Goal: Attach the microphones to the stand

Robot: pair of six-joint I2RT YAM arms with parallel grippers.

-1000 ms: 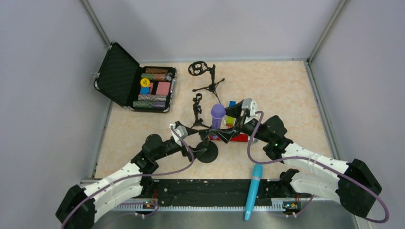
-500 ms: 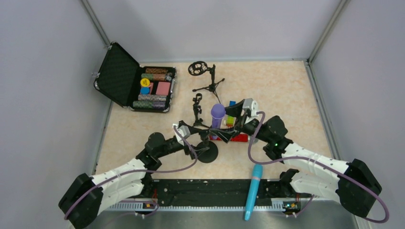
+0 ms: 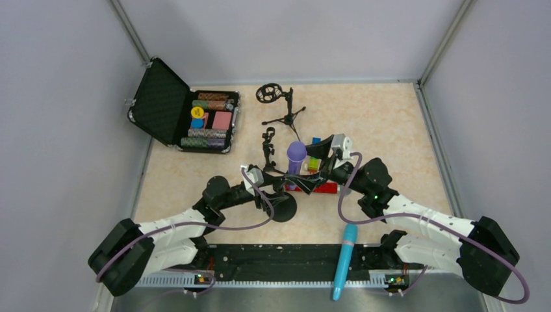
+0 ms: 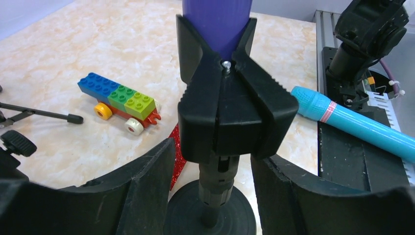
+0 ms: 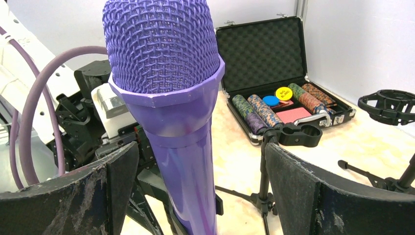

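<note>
White shells, black joints on left arm and right arm. Purple cable looped along each. Small green light on black joint of right arm. Pale grey camera block at wrist. Left gripper fingers broad, matte black; right gripper fingers black, scuffed grey.

The purple microphone is purple all over, with a woven mesh pattern on its head; the stand clip is plain black. The cyan microphone has a pink band (with thin pale stripes), the red microphone glitters, and the block toy is blue, green and lime.
</note>
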